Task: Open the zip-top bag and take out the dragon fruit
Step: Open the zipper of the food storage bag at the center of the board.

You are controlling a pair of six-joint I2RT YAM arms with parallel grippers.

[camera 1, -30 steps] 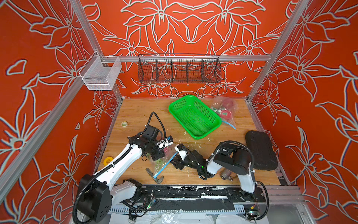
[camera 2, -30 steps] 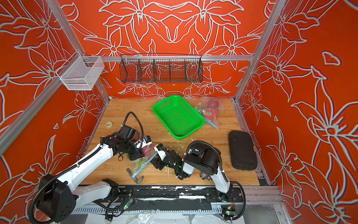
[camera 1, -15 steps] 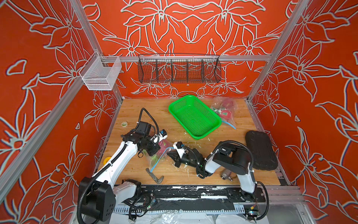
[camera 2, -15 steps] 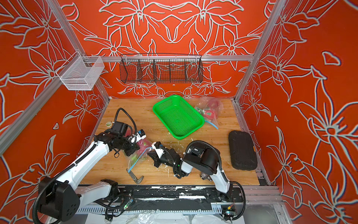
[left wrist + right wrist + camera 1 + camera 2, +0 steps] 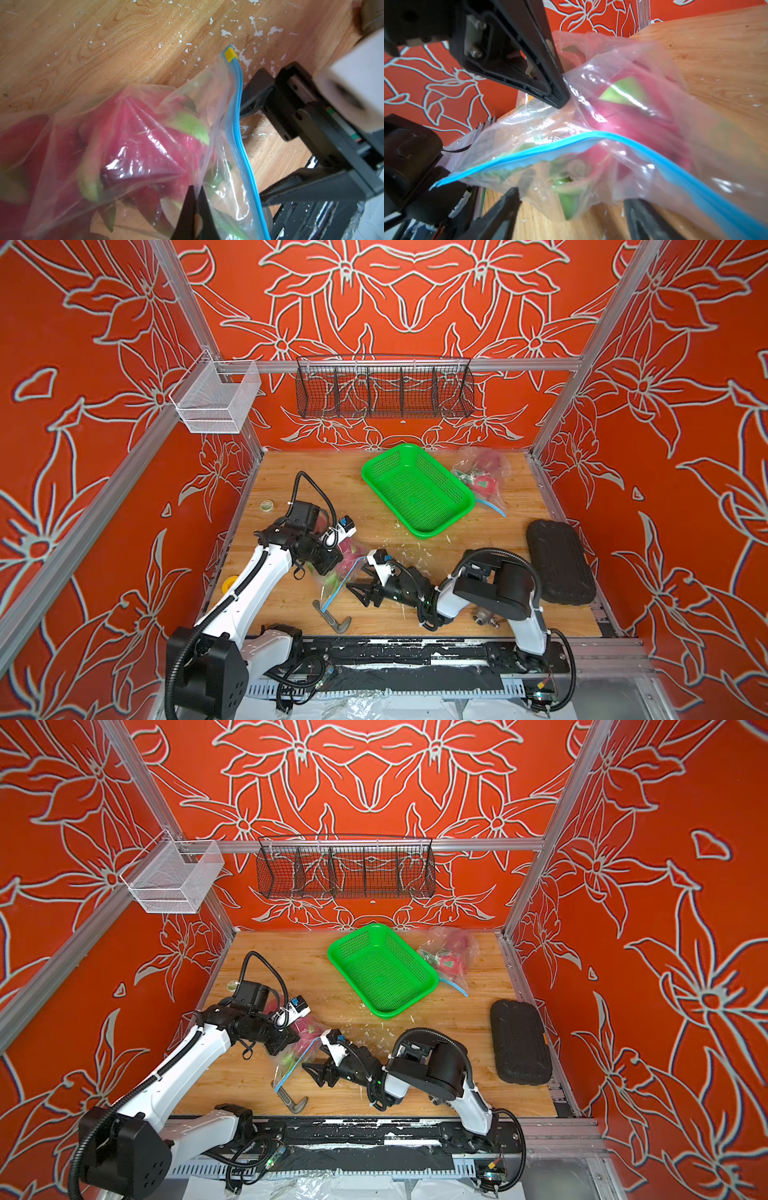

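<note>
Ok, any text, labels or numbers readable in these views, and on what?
No text can be read in any view.
On the left arm's wrist, a blue-and-white tag: too small to read.
On the right arm's wrist, a similar tag: too small.
The zip-top bag and its yellow slider: no print visible.

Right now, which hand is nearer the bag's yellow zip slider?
Right. Right hand, open, sits beside the zip near the yellow slider; left hand pinches the bag farther from it.

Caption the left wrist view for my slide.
Left claw shut on the zip-top bag, dragon fruit inside; right claw open beside the blue zipper.
</note>
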